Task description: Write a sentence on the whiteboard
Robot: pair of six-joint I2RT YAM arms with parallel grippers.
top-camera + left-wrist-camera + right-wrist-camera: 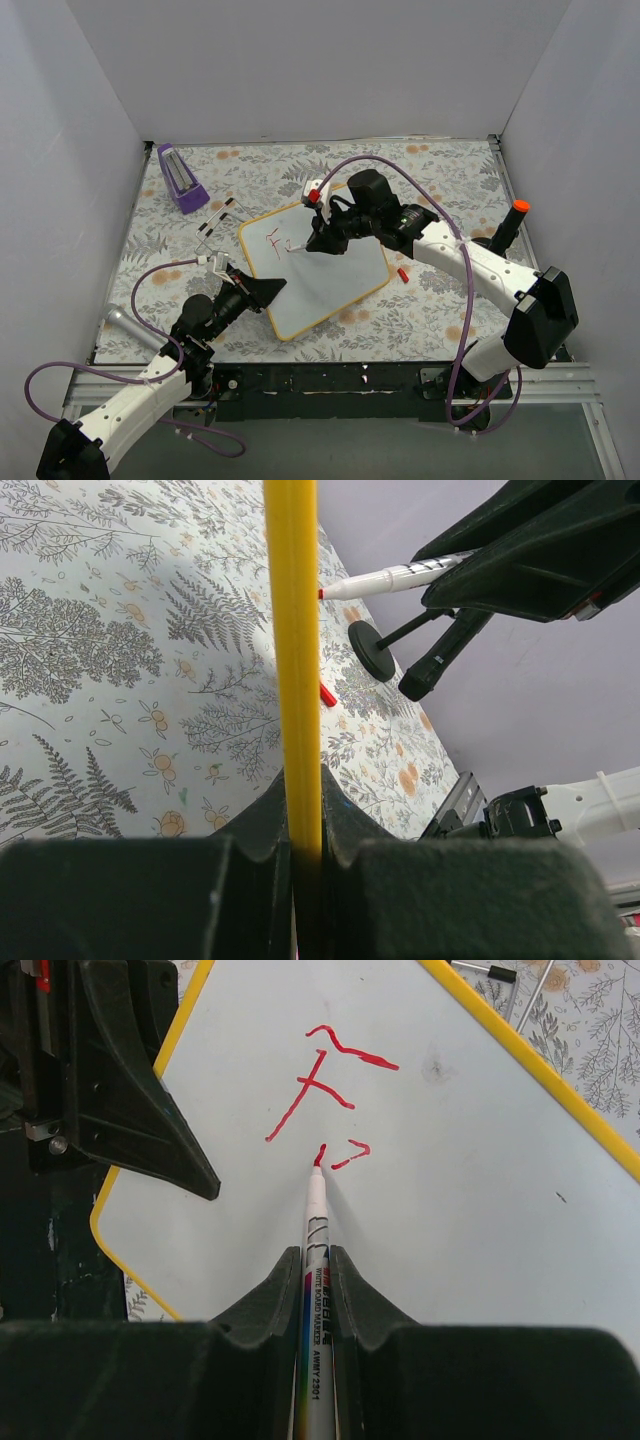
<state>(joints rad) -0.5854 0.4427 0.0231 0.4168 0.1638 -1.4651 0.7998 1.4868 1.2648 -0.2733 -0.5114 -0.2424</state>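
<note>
The whiteboard (335, 290) is held up askew over mid-bench, its near-left yellow edge pinched in the left jaws, while the right jaws, nearer the sentence (303, 1082), clamp the marker (315, 1250) lengthwise, its tip on the board beside the first red strokes.

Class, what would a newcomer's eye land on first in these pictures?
The red handwritten strokes on the white rectangular whiteboard with a yellow frame, mid-table. The right arm's fingers hold a white marker pen with its red tip at the board, while the left arm's fingers clamp its left edge.
</note>
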